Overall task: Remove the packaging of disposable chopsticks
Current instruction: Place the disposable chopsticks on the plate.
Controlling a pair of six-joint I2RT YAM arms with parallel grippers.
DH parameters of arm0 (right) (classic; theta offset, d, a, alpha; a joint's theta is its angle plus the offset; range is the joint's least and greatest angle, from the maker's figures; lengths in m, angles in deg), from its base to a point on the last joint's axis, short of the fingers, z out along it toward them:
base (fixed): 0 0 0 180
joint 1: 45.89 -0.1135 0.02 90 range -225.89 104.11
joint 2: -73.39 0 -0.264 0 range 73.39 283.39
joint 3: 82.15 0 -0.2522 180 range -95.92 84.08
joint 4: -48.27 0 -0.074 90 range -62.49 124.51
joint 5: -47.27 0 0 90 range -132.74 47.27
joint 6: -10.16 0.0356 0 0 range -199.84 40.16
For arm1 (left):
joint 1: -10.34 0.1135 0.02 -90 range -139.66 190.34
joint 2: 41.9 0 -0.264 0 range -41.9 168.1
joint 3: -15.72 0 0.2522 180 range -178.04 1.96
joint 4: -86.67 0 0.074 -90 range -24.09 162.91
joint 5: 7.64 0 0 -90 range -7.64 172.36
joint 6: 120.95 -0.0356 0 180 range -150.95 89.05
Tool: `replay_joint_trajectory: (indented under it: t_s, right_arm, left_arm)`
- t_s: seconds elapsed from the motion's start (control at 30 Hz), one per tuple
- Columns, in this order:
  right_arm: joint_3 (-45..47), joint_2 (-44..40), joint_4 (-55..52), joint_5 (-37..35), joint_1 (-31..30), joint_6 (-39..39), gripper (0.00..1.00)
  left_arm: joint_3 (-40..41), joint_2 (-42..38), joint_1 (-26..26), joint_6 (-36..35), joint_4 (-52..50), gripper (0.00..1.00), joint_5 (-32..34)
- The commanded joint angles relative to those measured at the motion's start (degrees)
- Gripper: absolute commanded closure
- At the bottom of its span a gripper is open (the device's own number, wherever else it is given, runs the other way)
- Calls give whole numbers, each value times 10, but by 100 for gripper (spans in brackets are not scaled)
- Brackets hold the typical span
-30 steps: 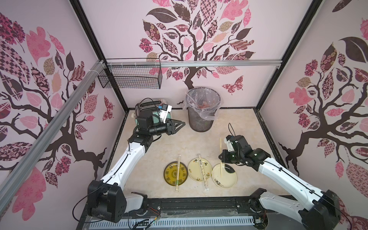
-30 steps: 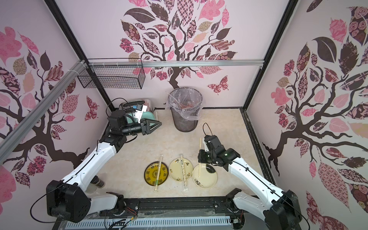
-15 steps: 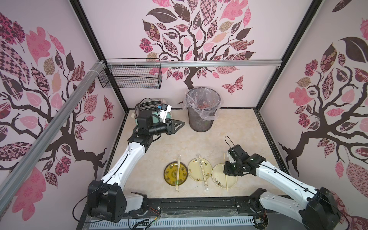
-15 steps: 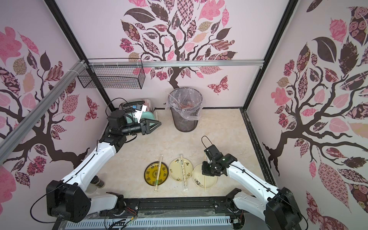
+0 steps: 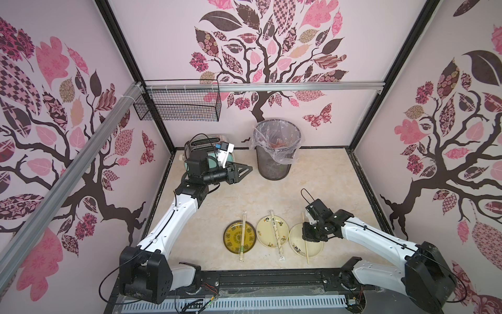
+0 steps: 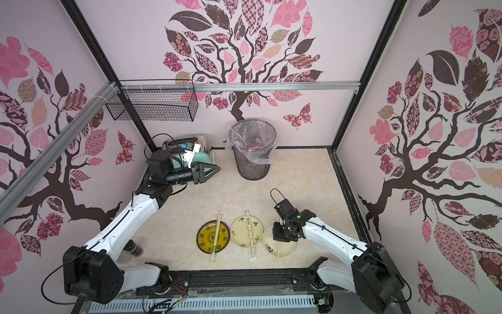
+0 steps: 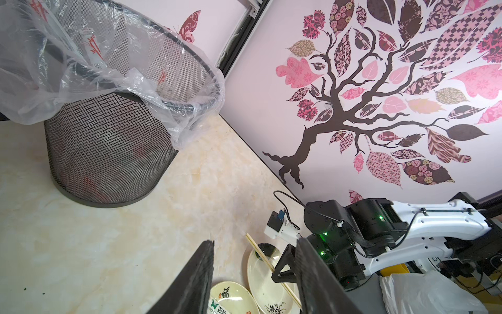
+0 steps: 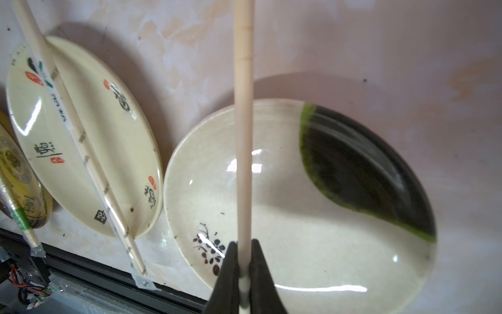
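Right pincer [image 8: 242, 246] is clamped tight on a bare pair of chopsticks [image 8: 243, 122] over the cream-and-black plate [image 8: 312, 258], so we'd call one of three done. Beside it, the middle sleeve [image 8: 78, 136] and the green-banded sleeve [image 5: 242, 236] are still on. Left pincer [image 7: 254, 240] hangs half open, empty, near the bin [image 5: 274, 163].

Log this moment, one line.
left end effector: open near bin | right end effector: shut on bare chopsticks above white plate | wrapped pairs on yellow plate, middle plate
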Motion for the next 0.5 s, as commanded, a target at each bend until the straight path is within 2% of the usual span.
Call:
replay_joint_trajectory:
  t_s: [0.0,0.33,0.47]
  right_arm:
    - [6,7,6,-12,-2,4,100]
    - [18,21,20,-20,-2,13,100]
    - [17,22,21,-27,-1,14,95]
  left_arm:
    - [-13,-1,3,2,-2,49,-6]
    - [-13,-1,2,2,-1,48,-10]
    - [-13,1,2,2,0,48,-11]
